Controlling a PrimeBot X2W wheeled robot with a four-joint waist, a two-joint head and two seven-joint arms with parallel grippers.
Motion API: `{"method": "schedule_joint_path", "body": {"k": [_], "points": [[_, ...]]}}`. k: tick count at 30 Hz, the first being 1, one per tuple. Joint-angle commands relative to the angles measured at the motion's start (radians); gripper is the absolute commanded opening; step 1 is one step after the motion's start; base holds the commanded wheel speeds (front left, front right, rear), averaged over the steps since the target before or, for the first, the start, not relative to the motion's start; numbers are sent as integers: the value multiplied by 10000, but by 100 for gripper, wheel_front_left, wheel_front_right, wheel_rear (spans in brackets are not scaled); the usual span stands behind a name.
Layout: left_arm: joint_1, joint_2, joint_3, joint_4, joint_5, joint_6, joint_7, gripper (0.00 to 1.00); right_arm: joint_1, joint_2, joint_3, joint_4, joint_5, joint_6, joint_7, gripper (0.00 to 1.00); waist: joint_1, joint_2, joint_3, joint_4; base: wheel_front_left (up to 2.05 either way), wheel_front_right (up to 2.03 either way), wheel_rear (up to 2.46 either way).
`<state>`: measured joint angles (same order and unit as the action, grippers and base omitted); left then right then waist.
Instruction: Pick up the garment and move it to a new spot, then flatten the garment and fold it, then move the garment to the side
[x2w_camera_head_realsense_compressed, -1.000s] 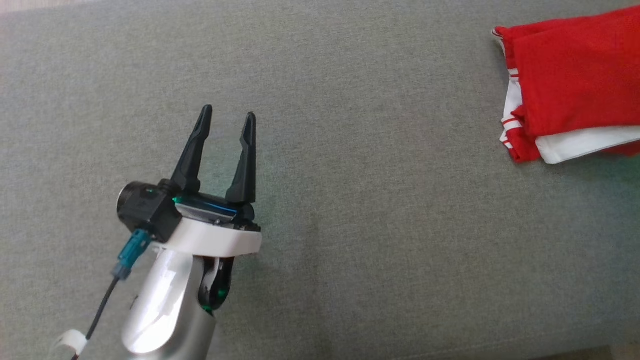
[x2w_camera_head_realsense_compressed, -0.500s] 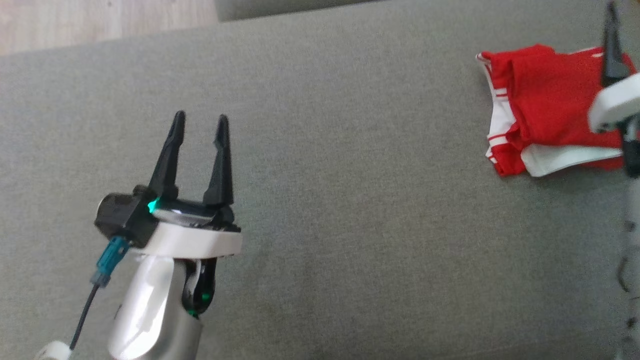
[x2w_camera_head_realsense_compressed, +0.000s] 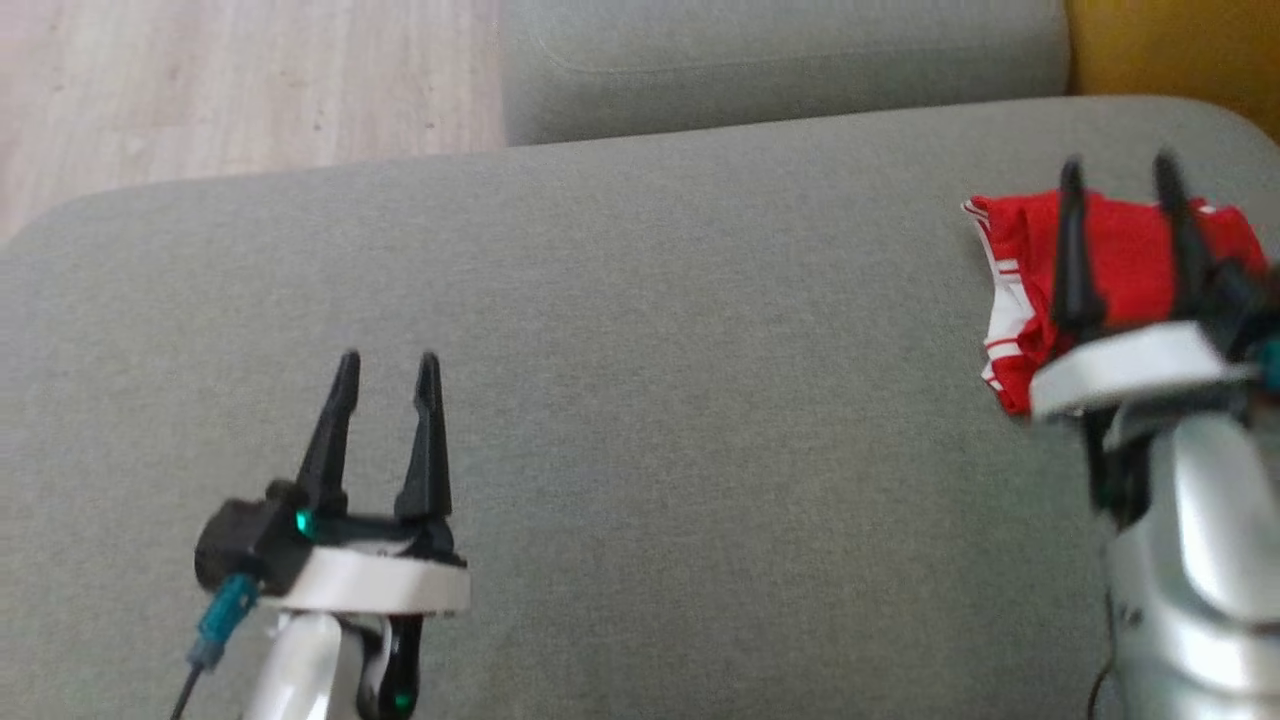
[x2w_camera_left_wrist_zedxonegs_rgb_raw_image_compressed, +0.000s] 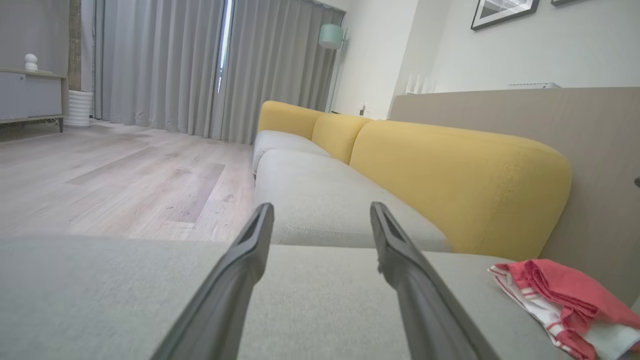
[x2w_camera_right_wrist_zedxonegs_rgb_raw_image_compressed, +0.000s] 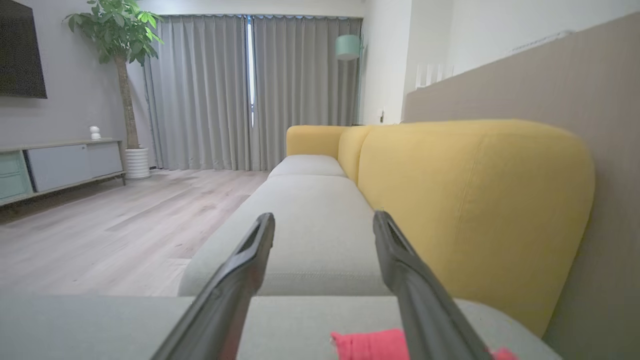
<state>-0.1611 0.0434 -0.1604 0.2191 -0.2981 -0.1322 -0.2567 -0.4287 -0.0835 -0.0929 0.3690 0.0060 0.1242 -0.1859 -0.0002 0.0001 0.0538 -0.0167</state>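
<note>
At the far left of the head view there is the wooden floor (x2w_camera_head_realsense_compressed: 250, 90), beyond the edge of the grey sofa seat (x2w_camera_head_realsense_compressed: 700, 350). The left gripper (x2w_camera_head_realsense_compressed: 388, 358) hovers over the near left part of this seat. Its fingers are spread apart, there is nothing between them, and they point away from the robot. The middle of the seat is bare grey fabric. At the right, the red garment (x2w_camera_head_realsense_compressed: 1125, 260) with white striped edges lies in a folded bundle on the seat, near the far right corner and beside the yellow backrest (x2w_camera_head_realsense_compressed: 1170, 45). The right gripper (x2w_camera_head_realsense_compressed: 1118, 162) is just above the garment with its fingers released and wide. In the right wrist view the red cloth (x2w_camera_right_wrist_zedxonegs_rgb_raw_image_compressed: 372, 345) shows low between them, not gripped
</note>
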Motion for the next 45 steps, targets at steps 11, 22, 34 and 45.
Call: {"method": "schedule_joint_path", "body": {"k": [11,22,34,45], "points": [[730,68,571,-193,226,119,-51,100,2356,328,1067,151,1764,65,-718,100,2,-1,-373,325,0,0,0],[1073,68,1002,-510,-27,303,-51,100,2933,331,1522,-458,2105,65,-756,100,2,-1,-474,270,0,0,0],[1092,68,1204,-527,-311,380,-51,100,2946,332,1465,-678,2270,65,-758,100,2,-1,-486,234,0,0,0],[1125,68,1301,-768,-482,413,-51,100,2893,332,1358,-860,2387,65,-758,100,2,-1,-448,219,0,0,0]]}}
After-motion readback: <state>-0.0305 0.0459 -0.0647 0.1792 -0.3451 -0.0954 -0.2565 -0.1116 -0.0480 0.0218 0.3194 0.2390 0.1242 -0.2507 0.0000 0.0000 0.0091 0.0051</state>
